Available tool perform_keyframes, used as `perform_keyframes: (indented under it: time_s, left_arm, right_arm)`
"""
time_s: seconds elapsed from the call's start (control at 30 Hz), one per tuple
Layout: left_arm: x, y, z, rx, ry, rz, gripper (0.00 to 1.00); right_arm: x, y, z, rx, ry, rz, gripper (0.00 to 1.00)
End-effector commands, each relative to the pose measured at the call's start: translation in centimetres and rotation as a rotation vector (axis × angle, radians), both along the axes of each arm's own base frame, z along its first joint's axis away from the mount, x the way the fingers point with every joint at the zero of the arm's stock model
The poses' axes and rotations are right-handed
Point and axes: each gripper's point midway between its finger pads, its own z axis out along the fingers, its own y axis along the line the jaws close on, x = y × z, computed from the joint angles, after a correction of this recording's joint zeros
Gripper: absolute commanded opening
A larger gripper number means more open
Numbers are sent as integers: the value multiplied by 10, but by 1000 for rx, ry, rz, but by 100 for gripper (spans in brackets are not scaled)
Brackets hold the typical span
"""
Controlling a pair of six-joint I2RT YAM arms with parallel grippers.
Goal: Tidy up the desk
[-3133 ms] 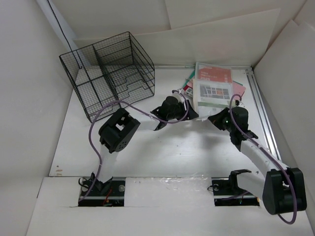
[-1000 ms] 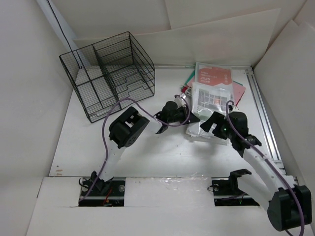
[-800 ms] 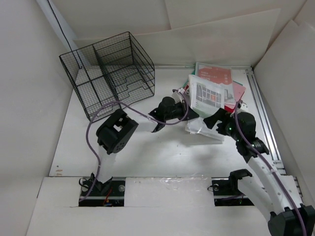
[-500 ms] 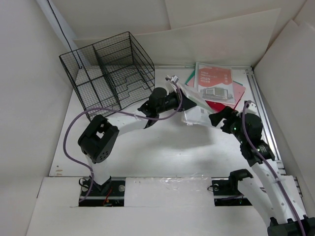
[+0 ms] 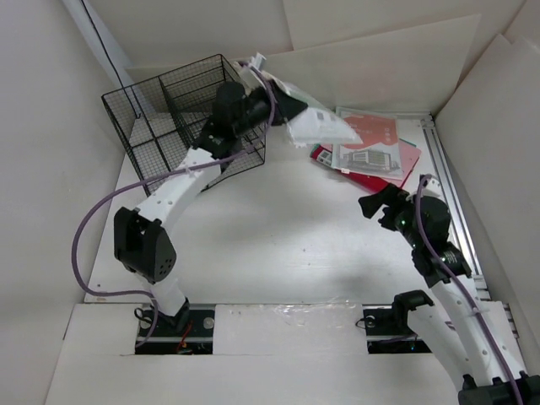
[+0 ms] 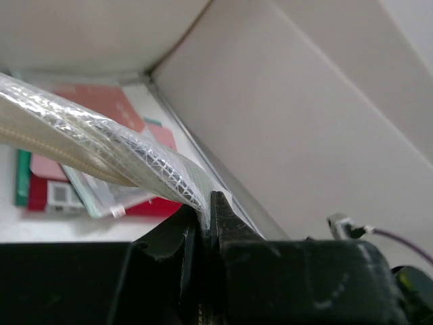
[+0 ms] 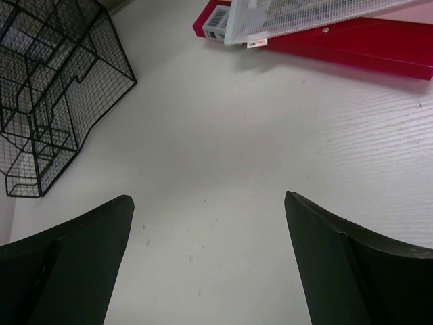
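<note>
White desk (image 5: pixel 278 245) lies below left claw (image 6: pixel 204 203), which grips a mesh pouch (image 6: pixel 101 145).

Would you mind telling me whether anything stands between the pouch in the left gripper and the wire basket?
Nothing visible does. The left gripper, shut on the clear pouch, holds it in the air right beside the open-topped wire basket, with no other thing between them.

Right at my black left gripper (image 6: pixel 203 215), a clear pouch (image 6: pixel 135 162) is showing a white criss-cross mesh. Beyond it, a coral booklet (image 5: pixel 375 128) and a red folder (image 7: pixel 379 40) are showing. Left of my right gripper (image 7: pixel 208 198), a black wire-grid basket (image 7: pixel 47 101) is standing out against the white desk (image 7: pixel 223 169).
</note>
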Motion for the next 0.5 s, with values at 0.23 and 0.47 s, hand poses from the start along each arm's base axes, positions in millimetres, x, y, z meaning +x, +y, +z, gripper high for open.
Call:
perform_keyframes:
  time_s: [0.23,0.47]
  left_arm:
    - [41,139,164,-63,-295,324,0]
    - [97,237,139,-47,-285,483,0]
  right_arm:
    - [6,19,9,32,-45,94,99]
    - [4,27,2,36,-36,140,99]
